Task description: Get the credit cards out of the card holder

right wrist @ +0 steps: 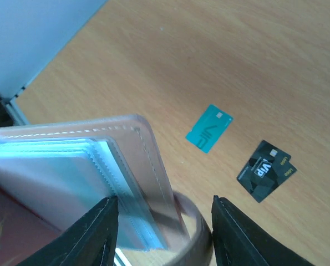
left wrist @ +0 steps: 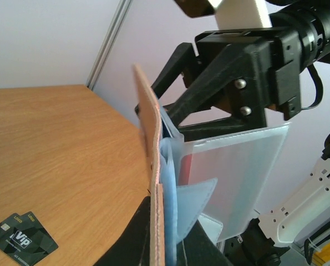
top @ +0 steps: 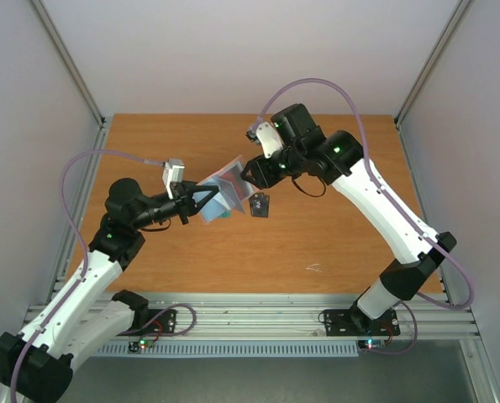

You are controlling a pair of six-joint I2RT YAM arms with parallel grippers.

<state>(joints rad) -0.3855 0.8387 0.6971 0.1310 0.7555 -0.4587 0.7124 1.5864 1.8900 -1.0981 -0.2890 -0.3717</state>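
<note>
Cards: red one point(left wrist: 186, 166) seemingly sleeved.
Holder point(left wrist: 148, 138): roughly flat in air, clamped at left end by left gripper point(top: 203, 199).
Right gripper point(right wrist: 165, 205): half-parted astride its right edge; grip unclear.

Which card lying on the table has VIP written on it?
The black card, with big white letters on its face. The teal-green card lying apart from it shows only thin lines, no VIP.

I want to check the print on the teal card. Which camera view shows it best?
The right wrist view: the teal card lies flat on the table, whole and unobstructed. The top view shows only a small teal patch at the edge of the card holder. The left wrist view does not show it.
</note>
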